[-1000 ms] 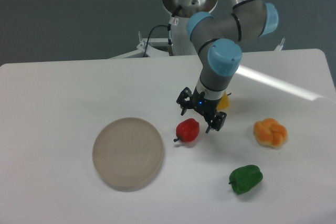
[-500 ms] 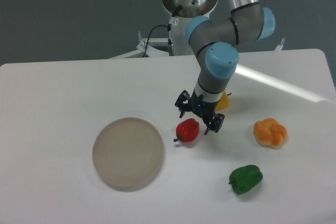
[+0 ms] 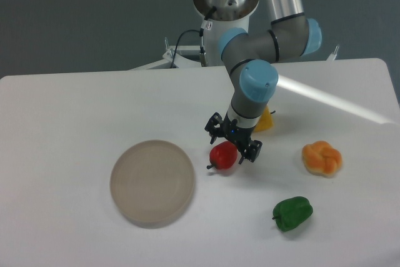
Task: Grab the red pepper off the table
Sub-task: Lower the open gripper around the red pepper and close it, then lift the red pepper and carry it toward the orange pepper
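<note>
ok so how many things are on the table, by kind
peppers: 3, the red pepper, a green pepper, and a yellow pepper partly hidden behind the gripper
bread roll: 1
plate: 1
total: 5

I'm seeing the red pepper (image 3: 223, 154) showing glossy red with a dark stem, sitting on the matte white table (image 3: 75, 117). The gripper (image 3: 233, 143) is reading black with a small blue light glowing on it. The arm (image 3: 265, 39) is showing grey and silver with light blue joint caps. The plate (image 3: 152, 182) is looking plain beige. The green pepper (image 3: 292, 212) is showing solid glossy green, the bread roll (image 3: 322, 157) orange-tan, the yellow pepper (image 3: 265, 120) yellow-orange behind the arm. Backdrop is reading dark grey-teal
</note>
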